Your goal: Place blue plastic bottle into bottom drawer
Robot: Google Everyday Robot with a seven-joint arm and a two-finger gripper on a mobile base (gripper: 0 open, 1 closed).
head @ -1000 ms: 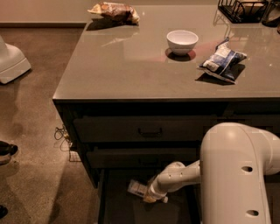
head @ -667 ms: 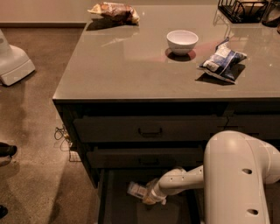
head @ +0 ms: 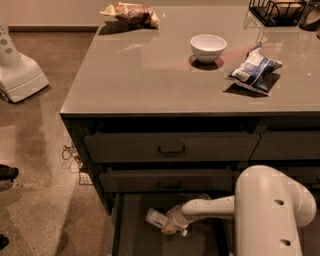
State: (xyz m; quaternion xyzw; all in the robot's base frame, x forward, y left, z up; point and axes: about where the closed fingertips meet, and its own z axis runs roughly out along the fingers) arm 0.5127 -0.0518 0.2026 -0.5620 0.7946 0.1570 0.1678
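Observation:
The bottom drawer (head: 131,235) is pulled open under two handled drawers, showing a flat dark inside. My white arm reaches from the right down into it. My gripper (head: 167,223) sits low over the drawer's floor, shut on the blue plastic bottle (head: 156,218). The bottle is small and clear with a pale label, and it sticks out to the upper left of the gripper, tilted, close to or touching the drawer floor.
On the grey counter (head: 140,75) stand a white bowl (head: 208,47), a blue-white snack bag (head: 254,69), a brown snack bag (head: 131,13) at the back and a black wire rack (head: 276,10) at the back right. A white machine base (head: 17,70) stands on the floor to the left.
The gripper with the bottle has moved slightly down and left, deeper into the open bottom drawer. The view has not shifted.

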